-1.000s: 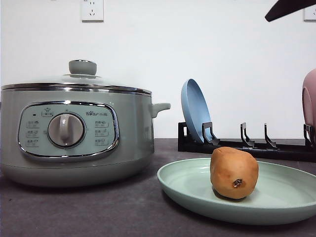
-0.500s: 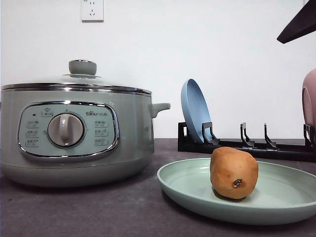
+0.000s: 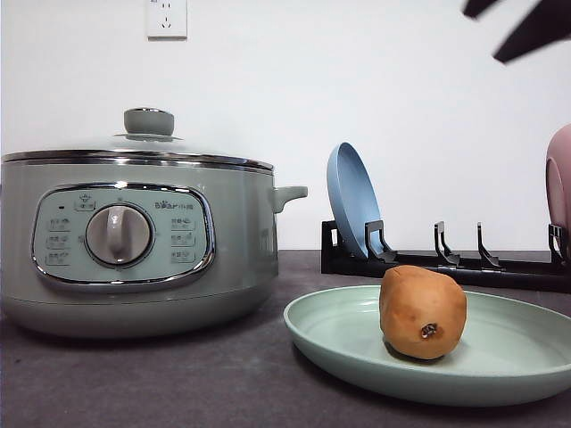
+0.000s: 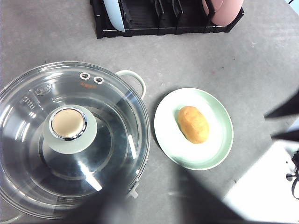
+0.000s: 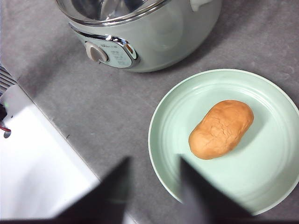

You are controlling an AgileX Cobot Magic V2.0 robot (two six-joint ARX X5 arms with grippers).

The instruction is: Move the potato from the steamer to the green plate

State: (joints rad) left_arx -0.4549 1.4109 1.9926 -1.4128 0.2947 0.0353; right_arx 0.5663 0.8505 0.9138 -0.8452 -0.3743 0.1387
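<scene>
The right gripper (image 5: 152, 186) hangs above the near edge of the green plate (image 5: 261, 196), its two dark fingers spread apart and holding nothing. The left gripper (image 4: 140, 200) shows as a dark blur over the steamer (image 3: 134, 241); whether it is spread or closed cannot be told. The potato (image 3: 423, 311) lies on the green plate, just beside the lidded steamer on the grey tabletop (image 3: 178, 383).
</scene>
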